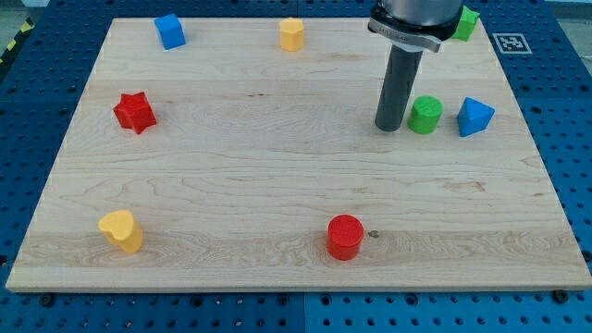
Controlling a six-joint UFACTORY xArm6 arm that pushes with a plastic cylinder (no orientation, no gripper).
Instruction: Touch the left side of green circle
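Observation:
The green circle (425, 115) is a short green cylinder standing on the wooden board (277, 185) at the view's upper right. My tip (388, 127) is at the end of the dark rod, just to the view's left of the green circle, with a narrow gap or bare contact between them; I cannot tell which. The rod comes down from the arm's mount at the view's top.
A blue triangular block (474, 117) sits right of the green circle. Another green block (466, 23) is partly hidden behind the arm. Also on the board: blue block (170, 30), yellow block (292, 33), red star (134, 112), yellow heart (122, 230), red cylinder (345, 237).

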